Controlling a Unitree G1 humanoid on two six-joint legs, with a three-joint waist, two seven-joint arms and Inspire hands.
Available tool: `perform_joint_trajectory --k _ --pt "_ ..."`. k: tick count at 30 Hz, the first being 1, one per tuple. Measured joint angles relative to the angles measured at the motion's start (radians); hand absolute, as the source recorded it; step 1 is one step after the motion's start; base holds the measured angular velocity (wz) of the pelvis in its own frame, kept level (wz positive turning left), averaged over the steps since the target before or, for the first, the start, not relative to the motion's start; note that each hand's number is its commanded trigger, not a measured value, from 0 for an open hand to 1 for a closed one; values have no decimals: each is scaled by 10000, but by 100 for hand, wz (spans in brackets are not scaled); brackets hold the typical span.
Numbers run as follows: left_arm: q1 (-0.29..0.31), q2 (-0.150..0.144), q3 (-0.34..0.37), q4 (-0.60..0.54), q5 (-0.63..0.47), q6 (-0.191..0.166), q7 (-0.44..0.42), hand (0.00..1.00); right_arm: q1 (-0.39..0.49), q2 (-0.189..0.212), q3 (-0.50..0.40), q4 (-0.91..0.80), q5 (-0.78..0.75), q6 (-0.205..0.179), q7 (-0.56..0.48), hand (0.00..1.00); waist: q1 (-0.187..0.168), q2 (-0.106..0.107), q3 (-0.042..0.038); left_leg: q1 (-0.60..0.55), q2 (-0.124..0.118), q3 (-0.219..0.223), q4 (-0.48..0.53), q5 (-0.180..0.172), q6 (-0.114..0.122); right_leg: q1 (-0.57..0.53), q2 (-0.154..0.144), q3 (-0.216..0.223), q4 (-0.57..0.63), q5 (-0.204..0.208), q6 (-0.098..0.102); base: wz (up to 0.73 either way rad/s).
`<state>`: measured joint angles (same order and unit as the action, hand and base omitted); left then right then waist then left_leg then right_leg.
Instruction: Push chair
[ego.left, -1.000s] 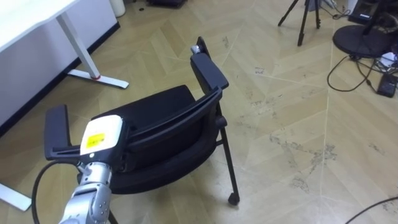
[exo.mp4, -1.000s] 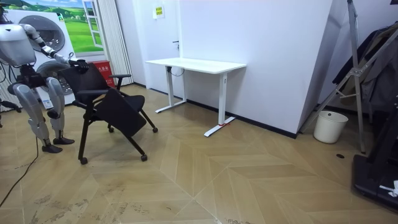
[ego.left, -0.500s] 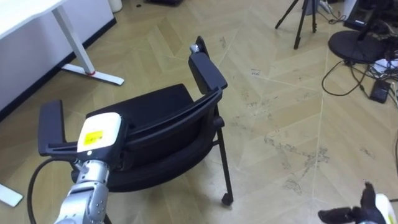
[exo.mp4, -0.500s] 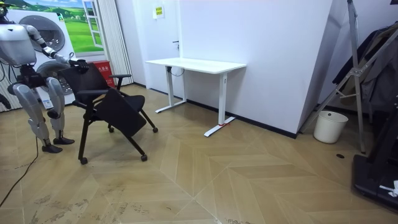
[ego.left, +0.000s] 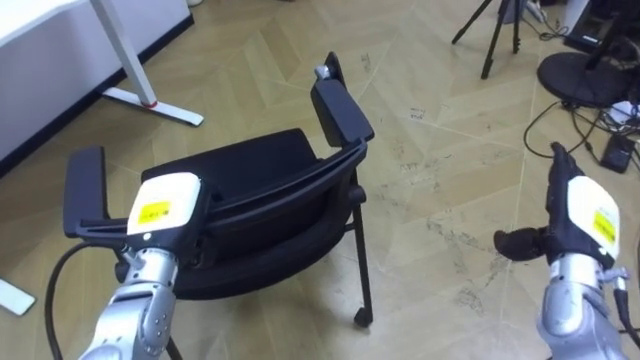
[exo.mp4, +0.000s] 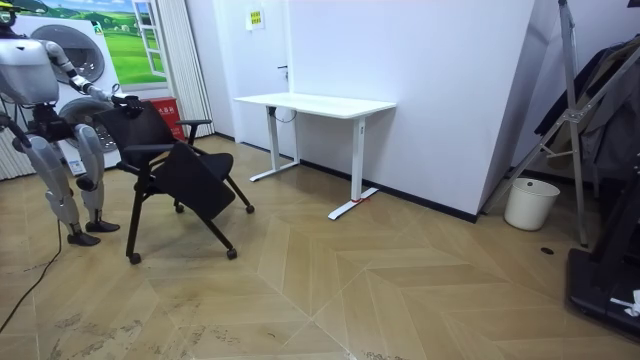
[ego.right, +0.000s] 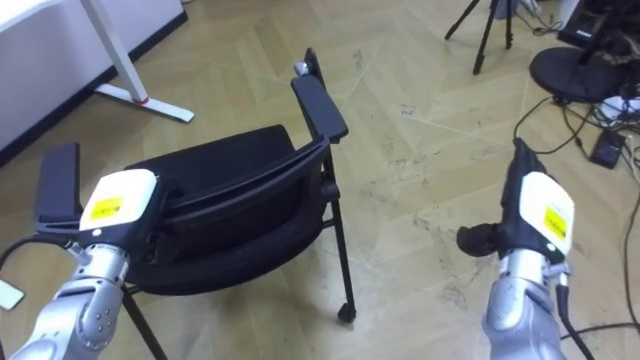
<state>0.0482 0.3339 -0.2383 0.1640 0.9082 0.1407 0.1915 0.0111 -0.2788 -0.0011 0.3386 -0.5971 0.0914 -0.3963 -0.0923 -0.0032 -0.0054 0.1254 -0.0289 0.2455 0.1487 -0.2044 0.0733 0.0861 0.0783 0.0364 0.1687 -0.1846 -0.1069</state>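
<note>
A black wheeled chair (ego.left: 255, 215) with two armrests stands on the wooden floor, its backrest nearest me. My left hand (ego.left: 160, 212) rests at the left end of the backrest's top edge (ego.right: 230, 185); its fingers are hidden behind the hand's back. My right hand (ego.left: 583, 222) hangs in the air to the right of the chair, apart from it, with fingers straight and thumb pointing left. In the room view I stand upright behind the chair (exo.mp4: 185, 175) at the room view's left, one arm reaching to its backrest.
A white desk (exo.mp4: 315, 103) stands ahead of the chair by the wall; its leg and foot (ego.left: 150, 100) show at upper left. A tripod (ego.left: 497, 30), a dark round base (ego.left: 590, 72) and cables lie at upper right. A white bin (exo.mp4: 530, 203) stands by the wall.
My right hand has risen into view from the lower right and now hangs beside the chair. The chair and my left hand have kept their places; the head camera shifted slightly.
</note>
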Motion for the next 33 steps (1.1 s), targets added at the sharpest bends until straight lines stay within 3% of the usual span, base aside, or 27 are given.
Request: perform_joint_trajectory --k 7,21,26,33 --pt "-54 92 12 57 -12 49 0 100 1 -38 144 -1093 -144 213 206 0 25 -1 26 35 3 45 0 0 0 -7 9 90 44 0 3 -3" --pt "-160 87 -23 100 -8 -210 -14 100 -69 -70 1126 -3021 -1615 77 1224 0 194 17 66 25 7 17 7 0 0 -9 15 68 37 1 1 0" --pt "-184 147 -27 10 40 -252 -22 100 -67 -675 1685 -3839 -1944 66 1625 0 245 -87 129 21 12 20 6 0 0 -17 18 72 38 1 0 0" --pt "-324 341 -150 -137 86 -324 -77 100 -84 -976 1779 -4850 -2021 -114 1979 0 424 -219 129 -112 22 29 8 1 0 -164 27 92 64 8 -6 0"
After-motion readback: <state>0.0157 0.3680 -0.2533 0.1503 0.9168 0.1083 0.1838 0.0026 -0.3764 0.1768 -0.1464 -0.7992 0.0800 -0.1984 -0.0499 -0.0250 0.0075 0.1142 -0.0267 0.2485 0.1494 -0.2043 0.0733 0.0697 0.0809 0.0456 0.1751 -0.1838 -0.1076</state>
